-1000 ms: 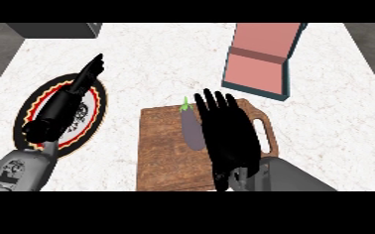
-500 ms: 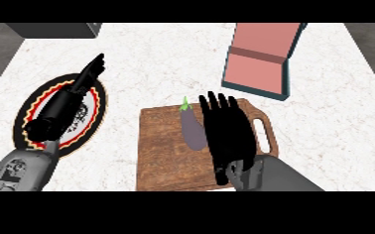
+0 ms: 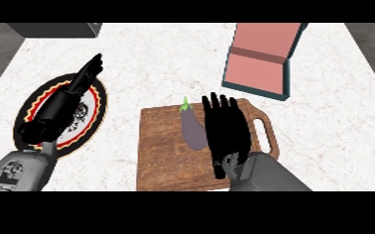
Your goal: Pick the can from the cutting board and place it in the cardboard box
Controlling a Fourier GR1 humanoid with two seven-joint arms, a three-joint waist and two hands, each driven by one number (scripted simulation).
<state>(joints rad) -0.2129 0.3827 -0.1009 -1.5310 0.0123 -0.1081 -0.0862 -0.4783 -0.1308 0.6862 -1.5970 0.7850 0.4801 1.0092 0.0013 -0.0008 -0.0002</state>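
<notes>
The marble tabletop (image 3: 161, 54) is carrying a wooden cutting board (image 3: 164, 153) at the near middle. An open cardboard box (image 3: 256, 72) is standing beyond it to the right, and a plate (image 3: 100, 104) is lying at the left. The left hand (image 3: 62, 104) is hovering over the plate, fingers straight. The right hand (image 3: 225, 129) is stretching flat over the board, fingers straight and holding nothing, just beside a purple eggplant (image 3: 193, 129) that is lying on the board.

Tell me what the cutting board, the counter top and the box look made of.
Cutting board: wood, matte brown with grain streaks. Counter top: looks like marble or similar stone, white with faint veining. Box: probably cardboard, flat pinkish-brown inside, teal outer walls, no sheen.
</notes>
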